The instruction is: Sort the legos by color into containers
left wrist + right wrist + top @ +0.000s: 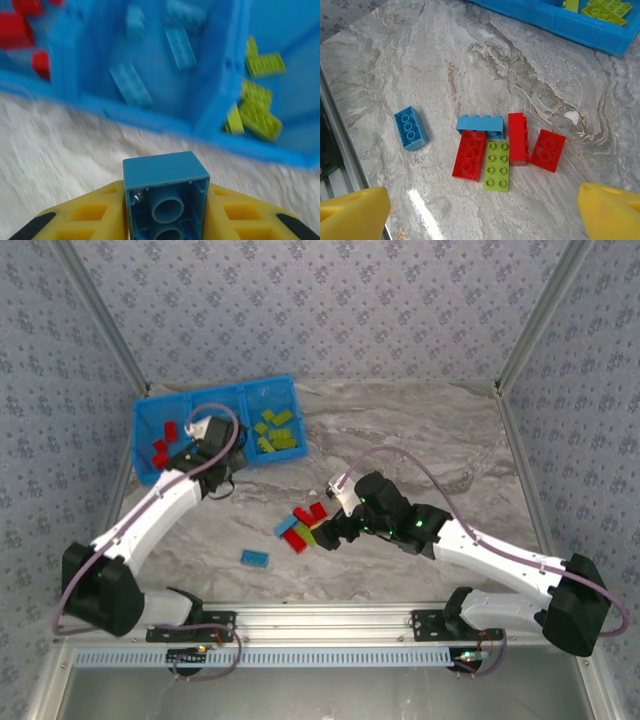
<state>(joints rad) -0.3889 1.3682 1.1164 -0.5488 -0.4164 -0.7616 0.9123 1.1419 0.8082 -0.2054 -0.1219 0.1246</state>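
Note:
My left gripper [165, 212] is shut on a light blue brick [165, 192], held hollow side toward the camera just in front of the blue tray [150, 115]. The tray's middle compartment holds light blue bricks [130, 82], the left one red bricks [20, 30], the right one lime bricks [257, 107]. My right gripper [482, 215] hangs open above a cluster on the table: a blue brick [480, 124], a red brick [469, 155], a lime brick [497, 165], a red brick on its side [518, 137] and a small red brick [548, 150].
A lone light blue brick [410, 128] lies upside down left of the cluster, toward the table's near edge [255, 558]. The tray [139, 435] sits at the back left corner near the patterned wall. The metal rail runs along the front.

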